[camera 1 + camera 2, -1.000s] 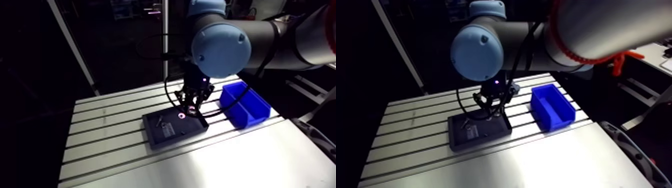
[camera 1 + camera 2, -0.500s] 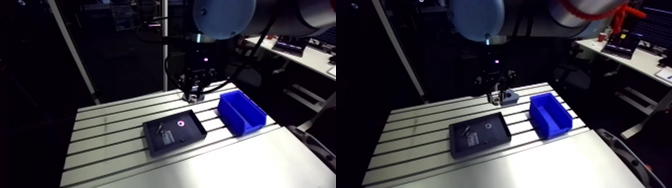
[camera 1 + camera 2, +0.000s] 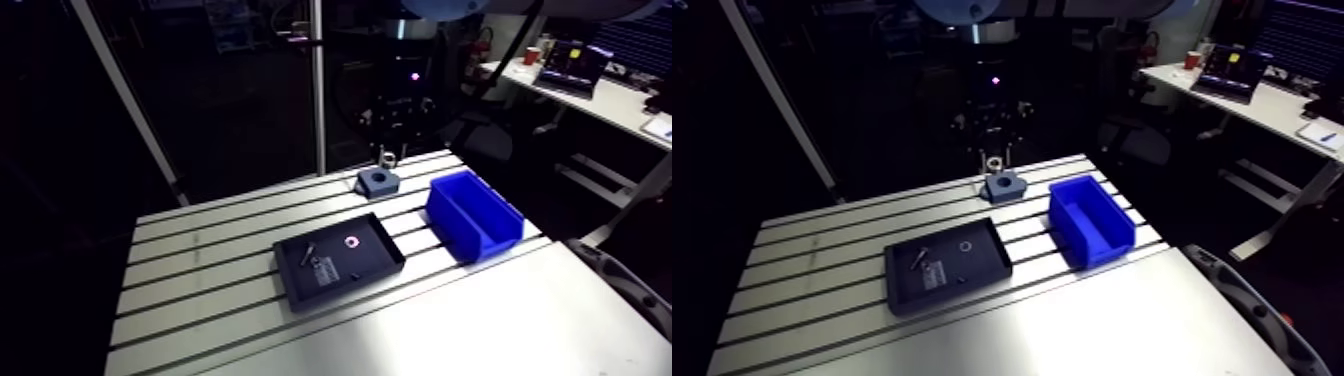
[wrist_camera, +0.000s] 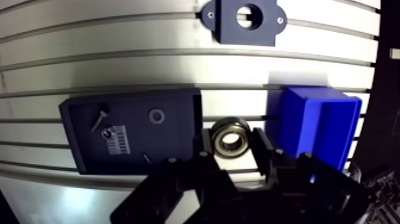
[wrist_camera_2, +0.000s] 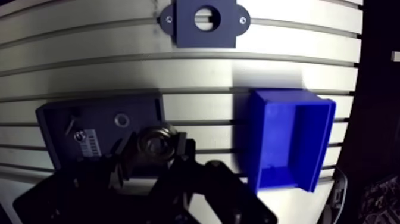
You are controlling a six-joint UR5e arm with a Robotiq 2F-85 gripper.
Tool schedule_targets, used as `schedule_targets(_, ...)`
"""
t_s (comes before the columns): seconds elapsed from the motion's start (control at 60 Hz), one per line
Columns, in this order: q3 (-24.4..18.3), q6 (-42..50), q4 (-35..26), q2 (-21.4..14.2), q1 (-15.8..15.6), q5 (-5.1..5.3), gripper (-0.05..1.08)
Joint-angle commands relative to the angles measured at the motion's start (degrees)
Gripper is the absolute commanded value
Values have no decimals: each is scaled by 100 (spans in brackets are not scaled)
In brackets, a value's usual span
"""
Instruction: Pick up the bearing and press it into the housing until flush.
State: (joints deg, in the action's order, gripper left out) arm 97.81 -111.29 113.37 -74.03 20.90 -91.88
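1. Handling the bearing (image 4: 231, 136): judge it a small steel ring, rigid, dense for its bulk, and smooth enough to slip from a loose hold. It will not deform, but side load on the inner ring or the seal could damage it.
2. Take hold on the outer ring only, at two opposite sides, with the face kept level so that it meets the bore square.
3. Claw (image 4: 232, 143) state, read in the wrist view: the fingers (image 4: 205, 146) stand apart by the bearing's width, one against each side of the outer ring. The claw is clamped on the bearing and touches nothing else.
4. Location: the bearing hangs in the claw, clear of the table (image 4: 119, 65).
5. In the arm view, the housing (image 3: 377, 180) sits on the table at about 1 o'clock from the black tray (image 3: 340, 260).
6. The blue bin (image 3: 472, 215) lies at about 3 o'clock from the tray.
7. The claw hangs near the housing. Whether the bearing is centred over the bore cannot be told.
8. Caution: a tilted bearing is likely to jam, so align before pressing.
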Motion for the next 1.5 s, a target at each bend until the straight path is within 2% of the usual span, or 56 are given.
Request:
schedule_targets(0.017, -358, 31, 13, 318, 3, -17, 75)
schedule_targets(0.567, -1079, 77, -128, 1090, 19, 16, 80)
schedule_targets(0.6, -1149, 77, -184, 1171, 11, -24, 80)
schedule_targets(0.733, -1263, 85, -188, 1344, 12, -27, 81)
schedule_targets(1.133, -1443, 189, -152, 1727, 63, -45, 81)
schedule_targets(1.5, -1479, 191, -144, 1845, 143, -36, 81)
